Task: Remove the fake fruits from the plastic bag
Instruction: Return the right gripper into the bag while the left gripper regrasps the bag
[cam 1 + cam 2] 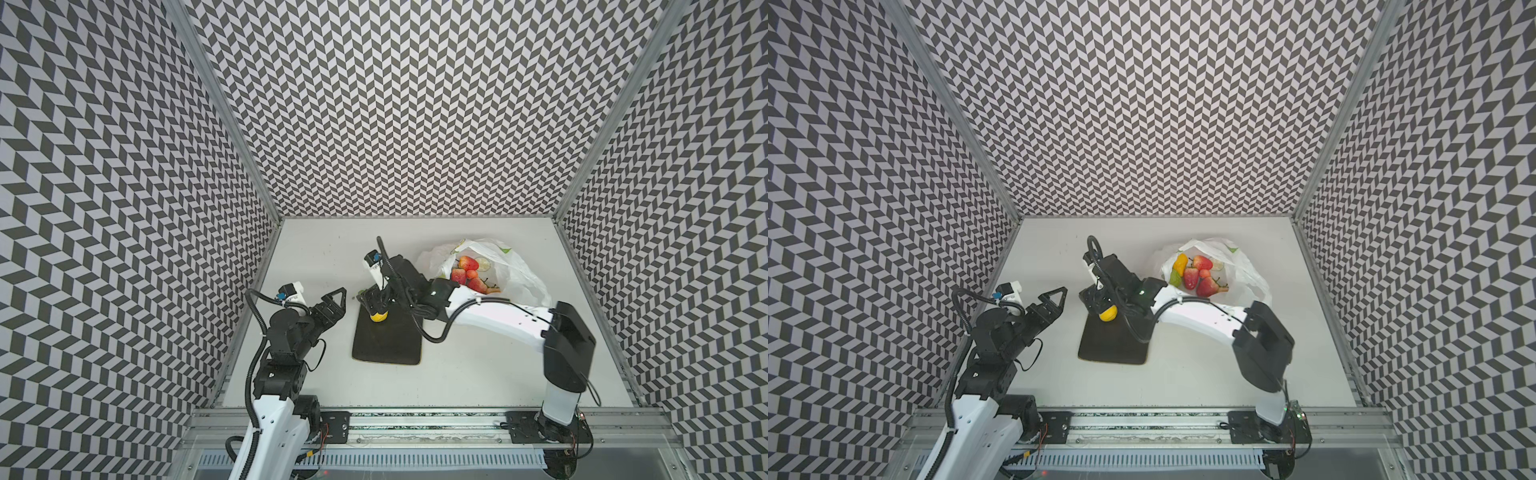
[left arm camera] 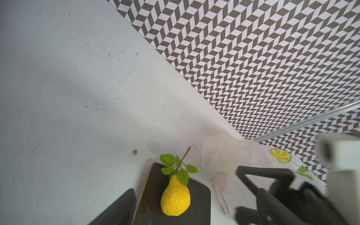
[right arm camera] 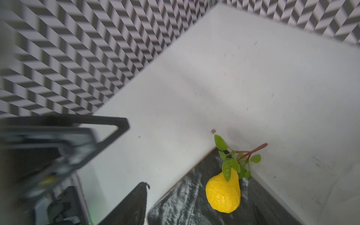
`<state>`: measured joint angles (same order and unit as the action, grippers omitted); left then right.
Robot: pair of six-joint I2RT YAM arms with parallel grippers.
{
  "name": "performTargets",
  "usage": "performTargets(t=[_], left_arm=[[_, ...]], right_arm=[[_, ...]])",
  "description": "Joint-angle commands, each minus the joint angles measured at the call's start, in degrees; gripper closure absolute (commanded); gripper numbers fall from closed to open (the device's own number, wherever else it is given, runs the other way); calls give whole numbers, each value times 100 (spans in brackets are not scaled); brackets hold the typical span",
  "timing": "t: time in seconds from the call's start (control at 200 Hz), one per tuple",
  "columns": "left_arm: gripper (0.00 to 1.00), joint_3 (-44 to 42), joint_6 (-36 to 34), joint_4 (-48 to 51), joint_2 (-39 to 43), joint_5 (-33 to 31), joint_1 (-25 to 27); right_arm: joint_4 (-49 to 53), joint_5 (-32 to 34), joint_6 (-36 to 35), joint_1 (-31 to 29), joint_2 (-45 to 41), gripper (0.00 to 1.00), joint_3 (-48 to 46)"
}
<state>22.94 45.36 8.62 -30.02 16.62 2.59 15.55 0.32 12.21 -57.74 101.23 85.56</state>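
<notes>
A yellow lemon with a green leafy twig lies at the far end of a dark square plate. It also shows in the right wrist view as the lemon, free of the one finger in sight. My right gripper hovers open just above it. The plastic bag lies at the back right, mouth open. Inside are red strawberries, an orange pear and a green pear. My left gripper stands open and empty, left of the plate.
The right forearm stretches across the table in front of the bag. Patterned walls close in the left, back and right sides. A metal rail runs along the front edge.
</notes>
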Motion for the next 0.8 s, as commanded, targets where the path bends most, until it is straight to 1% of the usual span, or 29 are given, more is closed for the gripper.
performTargets(t=[0.0, 0.07, 0.115, 0.16, 0.22, 0.295, 0.34, 0.386, 0.471, 0.546, 0.686, 0.796], left_arm=[[3, 459, -455, 4, -47, -8, -8], [4, 646, -615, 59, -142, 111, -4], [4, 757, -683, 69, -223, 222, 9], [4, 857, -745, 39, -314, 313, 51], [4, 960, -800, -69, -422, 388, 218], [4, 1090, -839, -244, -573, 207, 642], [3, 1183, -890, -339, -700, -77, 1097], [2, 1308, -927, -361, -873, -490, 1590], [0, 1533, -1011, -432, -1291, -1227, 2470], [0, 1725, -1079, -565, -1690, -1599, 3182], [0, 2250, -1317, -574, -2509, -2010, 4226], [0, 2534, -1509, -608, -2954, -2137, 4733]], right_arm=[[-367, -421, -78, -41, -1017, 24, -470], [-662, -455, 15, -44, -1903, 27, -1102], [-868, -285, 134, -36, -2470, 28, -1567], [-799, -52, 238, -3, -2943, 30, -1885], [-468, 252, 356, 128, -3513, 33, -2148], [-26, 654, 628, 368, -4102, 37, -2462], [182, 824, 772, 546, -4399, 38, -2668], [344, 843, 899, 843, -4627, 38, -2896], [455, 485, 1124, 1565, -4817, 41, -3290], [326, 197, 1271, 2049, -4803, 43, -3590], [-10, 157, 1411, 2437, -4411, 46, -3896], [-246, 253, 1503, 2577, -4065, 46, -4020]])
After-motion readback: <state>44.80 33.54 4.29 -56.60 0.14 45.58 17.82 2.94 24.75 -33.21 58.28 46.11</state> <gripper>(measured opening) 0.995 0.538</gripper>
